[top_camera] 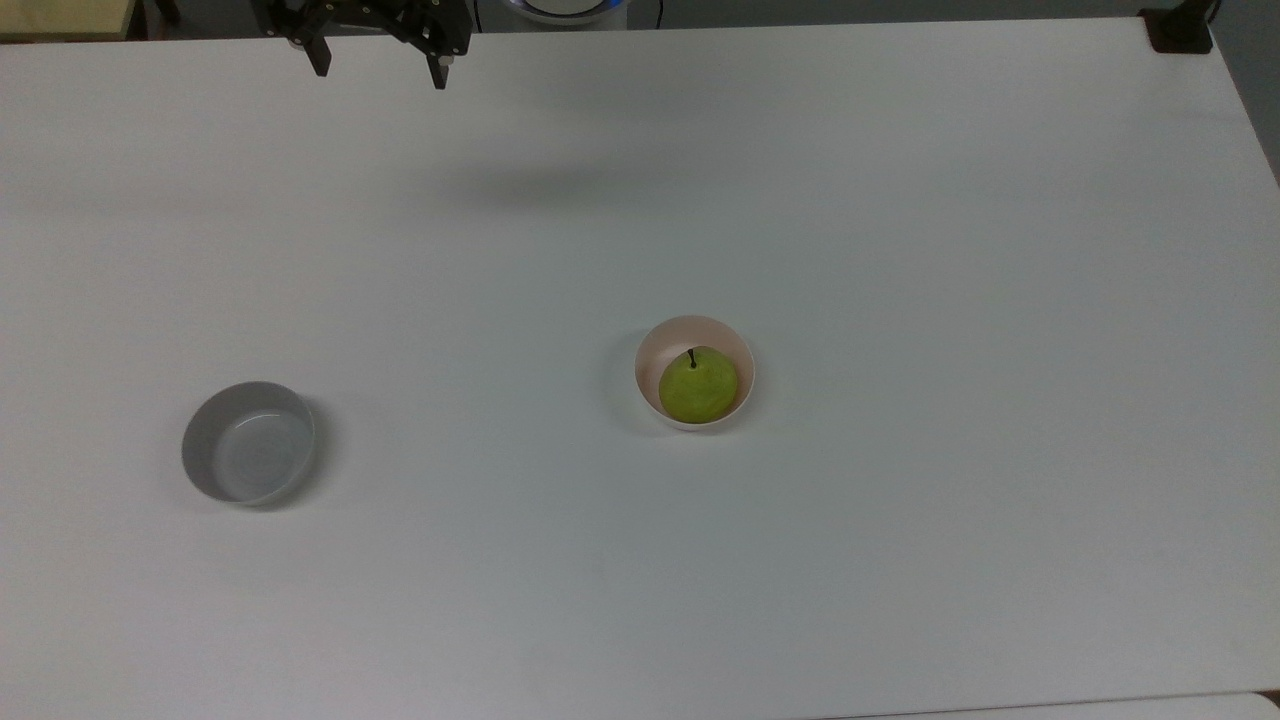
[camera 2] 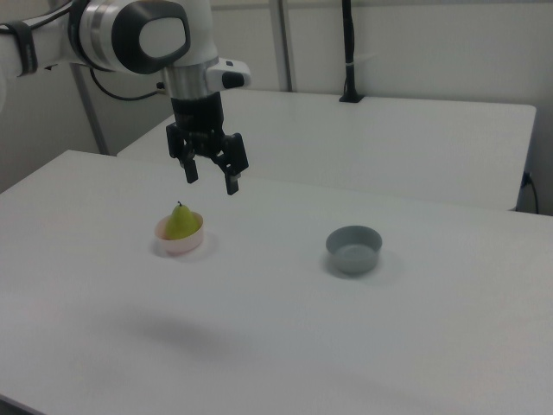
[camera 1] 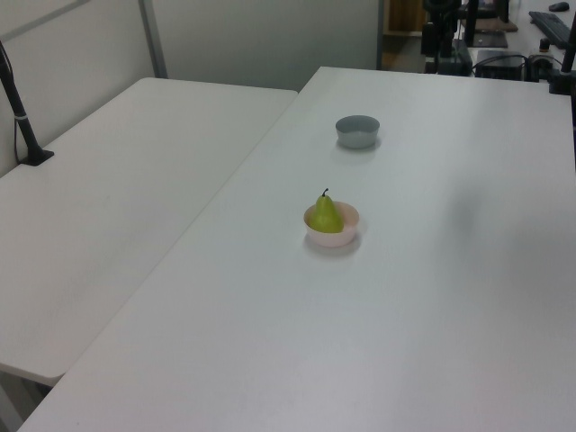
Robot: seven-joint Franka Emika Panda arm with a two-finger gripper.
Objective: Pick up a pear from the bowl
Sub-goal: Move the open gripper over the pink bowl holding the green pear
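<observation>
A yellow-green pear with a short dark stem stands upright in the pale pink bowl near the middle of the white table. My gripper hangs open and empty high above the table, at the top view's upper left, far from the bowl. In the right view it hovers above and to the right of the pear. Its two black fingers point down with a wide gap between them.
An empty grey bowl sits on the table at the top view's left. A second white table adjoins in the left view. A black post stands at the top view's far right corner.
</observation>
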